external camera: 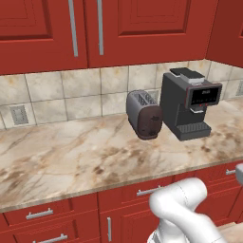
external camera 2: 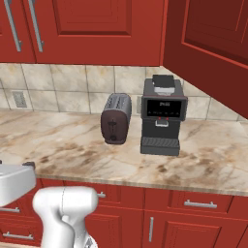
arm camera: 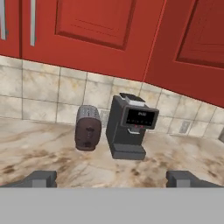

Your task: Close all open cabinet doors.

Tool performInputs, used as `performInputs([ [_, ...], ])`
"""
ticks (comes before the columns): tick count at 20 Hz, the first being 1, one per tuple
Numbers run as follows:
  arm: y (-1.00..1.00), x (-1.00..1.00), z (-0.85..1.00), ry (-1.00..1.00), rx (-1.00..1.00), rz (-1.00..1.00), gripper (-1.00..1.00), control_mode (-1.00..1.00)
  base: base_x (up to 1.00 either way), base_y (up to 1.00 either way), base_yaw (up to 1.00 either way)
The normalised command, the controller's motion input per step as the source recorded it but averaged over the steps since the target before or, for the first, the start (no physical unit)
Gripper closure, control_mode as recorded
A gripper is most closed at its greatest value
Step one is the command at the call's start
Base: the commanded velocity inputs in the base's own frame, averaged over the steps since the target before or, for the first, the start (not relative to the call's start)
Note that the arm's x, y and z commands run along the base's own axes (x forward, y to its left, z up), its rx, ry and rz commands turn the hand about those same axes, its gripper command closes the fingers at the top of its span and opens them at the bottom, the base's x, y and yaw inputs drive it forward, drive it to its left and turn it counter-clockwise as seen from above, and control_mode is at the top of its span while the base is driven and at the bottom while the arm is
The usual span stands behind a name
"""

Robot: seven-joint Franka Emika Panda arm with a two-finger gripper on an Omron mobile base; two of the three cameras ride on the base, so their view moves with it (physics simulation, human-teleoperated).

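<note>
Open cabinet door (external camera 2: 208, 34) upper right above the coffee machine (external camera 2: 163, 116), long axis vertical, swung outward toward the robot; neighbouring doors (external camera 2: 97, 29) shut flush. Fingers (arm camera: 41, 178) spread wide, released, empty, over the marble surface (arm camera: 52, 157) facing toaster (arm camera: 88, 127).

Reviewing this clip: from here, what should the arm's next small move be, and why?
Probably swing the open gripper up and right toward the open cabinet door. That door juts out over the coffee machine, while the doors left of it look flush, and the hand hangs well short of it.
</note>
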Motion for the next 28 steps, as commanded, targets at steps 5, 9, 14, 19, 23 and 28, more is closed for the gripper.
performInputs([
  [5,-0.01,0.06,0.0,0.0,0.0,0.0,-1.0,-1.0,0.0,0.0,0.0],
  [9,0.0,0.0,0.0,0.0,0.0,0.0,-1.0,-1.0,0.0,0.0,0.0],
  [14,0.0,0.0,0.0,0.0,0.0,0.0,-1.0,-1.0,0.0,0.0,0.0],
  [19,0.0,-0.01,0.0,0.0,0.0,0.0,-1.0,-1.0,0.0,0.0,0.0],
  [23,0.0,-0.08,0.0,0.0,0.0,-0.01,-1.0,-1.0,0.0,0.0,0.0],
  [28,0.0,-0.35,0.0,0.0,0.0,-0.06,-1.0,-1.0,0.0,0.0,0.0],
])
